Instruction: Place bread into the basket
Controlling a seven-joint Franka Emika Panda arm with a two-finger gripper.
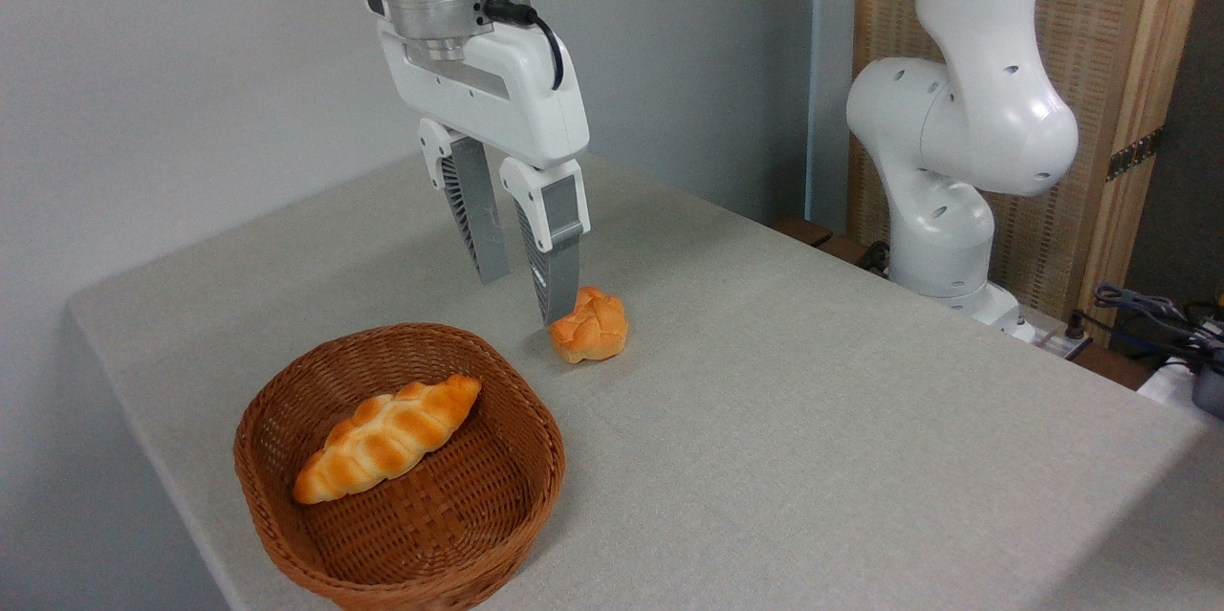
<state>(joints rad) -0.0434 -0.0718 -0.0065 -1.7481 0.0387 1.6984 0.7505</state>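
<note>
Bread (386,440) in basket (516,506); fingers (557,252) apart, w/ nothing between.

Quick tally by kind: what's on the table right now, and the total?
Bread pieces: 2, a long braided golden-brown loaf lying in the basket and a small round orange knotted bun on the grey table.
Baskets: 1, an oval brown woven wicker basket.
Total: 3.

One fixed camera looks at me from in front of the worktop (765,458), raised and angled down, fairly near, facing my base (956,286) and the back wall (191,66).
</note>
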